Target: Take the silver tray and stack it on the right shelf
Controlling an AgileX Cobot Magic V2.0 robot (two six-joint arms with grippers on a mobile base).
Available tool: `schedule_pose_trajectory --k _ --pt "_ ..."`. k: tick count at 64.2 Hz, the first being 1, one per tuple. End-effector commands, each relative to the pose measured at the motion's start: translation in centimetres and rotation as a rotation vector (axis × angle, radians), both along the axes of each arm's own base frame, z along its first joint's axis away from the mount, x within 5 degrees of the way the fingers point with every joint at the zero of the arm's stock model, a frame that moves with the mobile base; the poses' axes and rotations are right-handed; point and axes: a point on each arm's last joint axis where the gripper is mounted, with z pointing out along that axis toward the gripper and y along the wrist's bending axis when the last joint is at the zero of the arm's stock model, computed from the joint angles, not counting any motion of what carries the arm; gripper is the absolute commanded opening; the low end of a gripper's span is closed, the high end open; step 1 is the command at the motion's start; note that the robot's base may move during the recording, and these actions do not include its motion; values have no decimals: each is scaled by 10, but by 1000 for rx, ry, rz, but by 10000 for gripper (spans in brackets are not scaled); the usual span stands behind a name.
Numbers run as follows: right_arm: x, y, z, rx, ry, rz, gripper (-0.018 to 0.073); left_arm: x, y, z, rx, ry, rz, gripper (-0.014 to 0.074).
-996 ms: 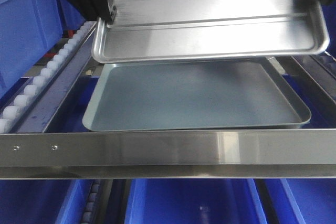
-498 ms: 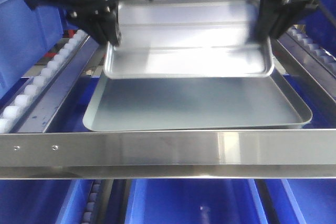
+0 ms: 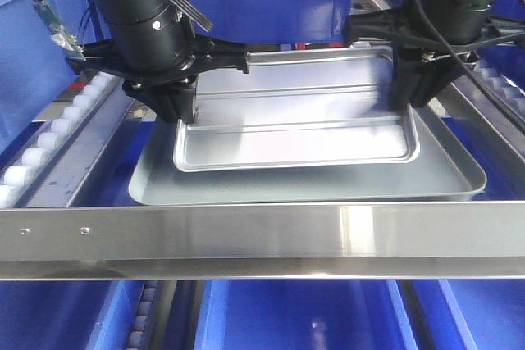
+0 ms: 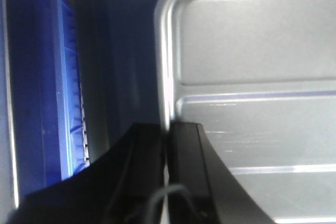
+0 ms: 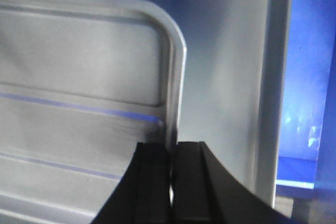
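Note:
A silver tray (image 3: 295, 125) is held low over a second silver tray (image 3: 312, 182) that lies on the shelf rails. My left gripper (image 3: 187, 116) is shut on the held tray's left rim; the left wrist view shows its jaws pinching that rim (image 4: 166, 129). My right gripper (image 3: 404, 97) is shut on the right rim, as the right wrist view shows (image 5: 172, 148). The held tray (image 4: 252, 87) (image 5: 79, 103) tilts slightly, with its near edge lower, a little above the lower tray's floor.
A steel crossbar (image 3: 262, 239) spans the front of the shelf. White roller tracks (image 3: 57, 141) run along the left side and another at the right (image 3: 492, 79). Blue bins (image 3: 33, 47) stand around and below (image 3: 303, 313).
Both arms have lowered the held tray and carried it away from the camera, from high above the lower tray down to just above it. Both grips stay shut.

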Motion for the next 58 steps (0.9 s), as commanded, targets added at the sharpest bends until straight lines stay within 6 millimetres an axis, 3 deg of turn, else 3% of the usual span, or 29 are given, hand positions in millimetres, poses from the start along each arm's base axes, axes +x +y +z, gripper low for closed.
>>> schedule_pose_trajectory --k 1,6,14,19,32,38,43,54,58 --pt "3 -6 36 4 -151 9 240 2 3 32 -19 -102 -27 123" --pt "3 -6 36 -2 -152 11 363 2 3 34 -22 -106 -26 296" --pt "3 -6 36 -3 -152 12 544 5 2 41 -27 -122 -24 475" --pt "3 -6 36 -4 -151 12 604 6 1 46 -31 -130 -20 515" --pt "-7 -9 52 0 -169 7 600 4 7 66 6 -101 32 514" --pt "-17 -12 68 7 -201 4 534 -5 13 83 9 -111 7 489" --pt "-28 -15 84 15 -232 0 421 -15 17 100 -4 -124 -18 424" --pt "-64 -26 116 33 -302 -7 87 -49 37 140 -49 -191 -84 164" --pt "-77 -29 119 40 -325 -6 45 -61 46 147 -46 -212 -100 55"
